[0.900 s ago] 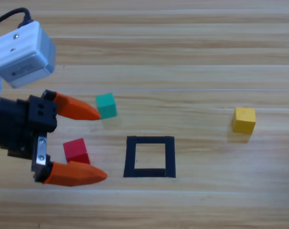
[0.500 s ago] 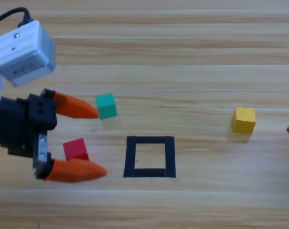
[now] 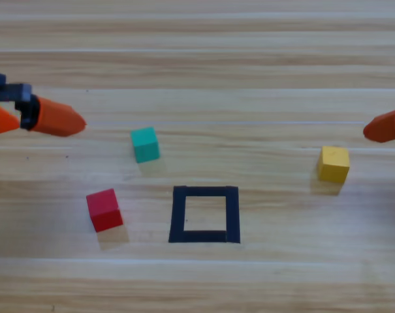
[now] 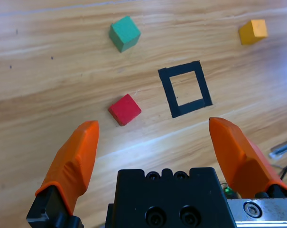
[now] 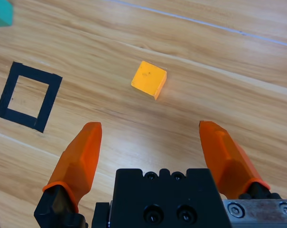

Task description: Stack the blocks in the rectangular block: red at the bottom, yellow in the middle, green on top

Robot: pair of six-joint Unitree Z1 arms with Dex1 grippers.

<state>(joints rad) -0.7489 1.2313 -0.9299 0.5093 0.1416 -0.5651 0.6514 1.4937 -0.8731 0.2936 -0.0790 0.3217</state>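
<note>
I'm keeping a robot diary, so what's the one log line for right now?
small red cube, yellow cube, teal-green cube: unstacked | black tape square: holds nothing | left hand: open | right hand: open

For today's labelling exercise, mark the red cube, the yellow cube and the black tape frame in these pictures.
red cube [image 3: 104, 210], high view, on its top face.
yellow cube [image 3: 333, 163], high view, on its top face.
black tape frame [image 3: 179, 215], high view, on its left strip of tape.
</note>
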